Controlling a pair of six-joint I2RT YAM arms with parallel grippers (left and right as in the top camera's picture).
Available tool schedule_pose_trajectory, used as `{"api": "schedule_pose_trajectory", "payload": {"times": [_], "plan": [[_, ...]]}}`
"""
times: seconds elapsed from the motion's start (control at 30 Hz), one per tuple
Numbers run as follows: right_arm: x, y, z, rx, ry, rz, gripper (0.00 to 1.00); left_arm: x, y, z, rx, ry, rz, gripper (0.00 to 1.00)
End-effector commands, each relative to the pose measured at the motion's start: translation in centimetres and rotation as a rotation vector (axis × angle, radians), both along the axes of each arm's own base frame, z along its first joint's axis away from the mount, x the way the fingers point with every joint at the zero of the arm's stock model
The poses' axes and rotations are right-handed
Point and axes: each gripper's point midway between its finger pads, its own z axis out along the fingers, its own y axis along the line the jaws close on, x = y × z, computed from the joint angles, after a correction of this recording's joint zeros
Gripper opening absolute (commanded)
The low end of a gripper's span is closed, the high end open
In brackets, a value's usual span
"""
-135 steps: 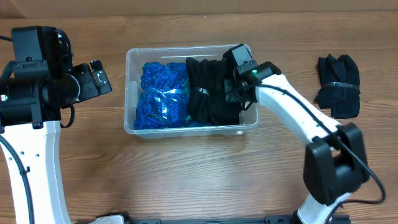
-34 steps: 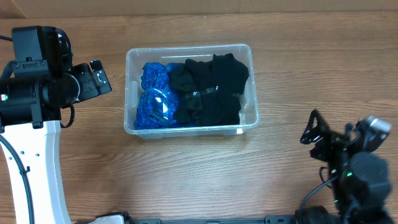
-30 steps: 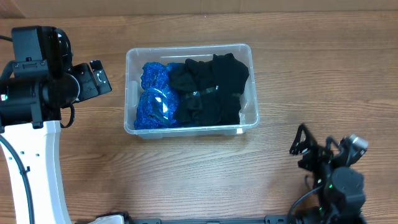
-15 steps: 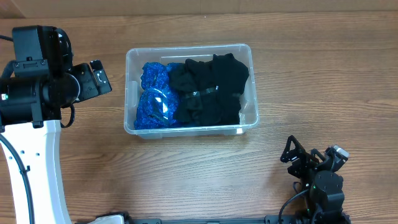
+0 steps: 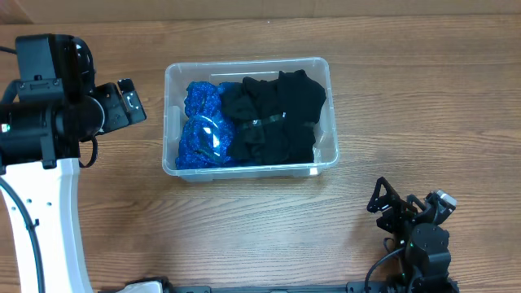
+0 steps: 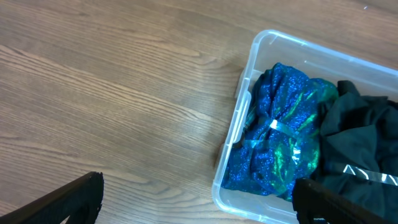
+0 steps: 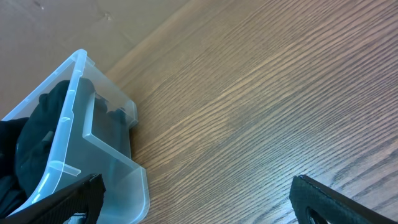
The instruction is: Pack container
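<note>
The clear container (image 5: 329,148) stands mid-table. Blue glittery bundles (image 5: 202,130) fill its left part and black cloth bundles (image 5: 277,118) its right part. My left gripper (image 5: 134,102) hovers to the left of the bin, open and empty. In the left wrist view its fingertips (image 6: 78,196) frame bare wood and the container's near-left corner (image 6: 238,121), with a blue bundle (image 6: 280,140) inside. My right gripper (image 5: 387,203) is folded back at the front right, open and empty. The right wrist view shows the container's end wall (image 7: 102,146) to the left of the right gripper (image 7: 199,202).
Wood-grain table (image 5: 423,98) stretches around the bin. The left arm's white column (image 5: 49,220) stands at the front left. The right arm's base (image 5: 427,248) sits at the front edge.
The right arm left the container and pulled back to the front right edge, then stopped. The black bundle once lying at the far right is off the table; more black cloth fills the bin.
</note>
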Motion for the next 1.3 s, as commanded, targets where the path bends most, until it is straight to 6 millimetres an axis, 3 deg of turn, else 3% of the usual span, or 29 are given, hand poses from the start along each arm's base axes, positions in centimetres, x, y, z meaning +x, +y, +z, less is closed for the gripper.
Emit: {"api": "schedule_pose_trajectory", "payload": {"times": [0.0,0.1,0.13,0.2,0.27,0.3,0.43,0.63,0.8,1.27], "plan": [[0.0,-0.2,-0.5,0.003,0.002,-0.01,1.0,-2.9,-0.2,2.9,0.033,-0.104,-0.013,1.0],[0.0,-0.2,-0.5,0.003,0.002,-0.01,1.0,-6.2,0.2,3.3,0.073,-0.185,0.014,1.0],[0.0,-0.2,-0.5,0.003,0.002,-0.01,1.0,-6.3,0.2,3.3,0.078,-0.239,0.013,1.0],[0.0,-0.2,-0.5,0.003,0.002,-0.01,1.0,-5.5,-1.5,2.1,0.104,-0.382,-0.145,1.0],[0.0,-0.2,-0.5,0.003,0.002,-0.01,1.0,-4.9,-4.3,-1.2,0.14,-0.5,-0.382,1.0],[0.0,-0.2,-0.5,0.003,0.002,-0.01,1.0,-5.2,-4.7,-4.0,0.136,-0.53,-0.399,1.0],[0.0,-0.2,-0.5,0.003,0.002,-0.01,1.0,-6.9,-4.9,-11.4,0.149,-0.579,-0.4,1.0],[0.0,-0.2,-0.5,0.003,0.002,-0.01,1.0,-8.2,-6.1,-16.9,0.156,-0.66,-0.437,1.0],[0.0,-0.2,-0.5,0.003,0.002,-0.01,1.0,-8.6,-6.1,-18.3,0.172,-0.716,-0.435,1.0],[0.0,-0.2,-0.5,0.003,0.002,-0.01,1.0,-8.5,-6.0,-18.1,0.177,-0.731,-0.429,1.0]]}}
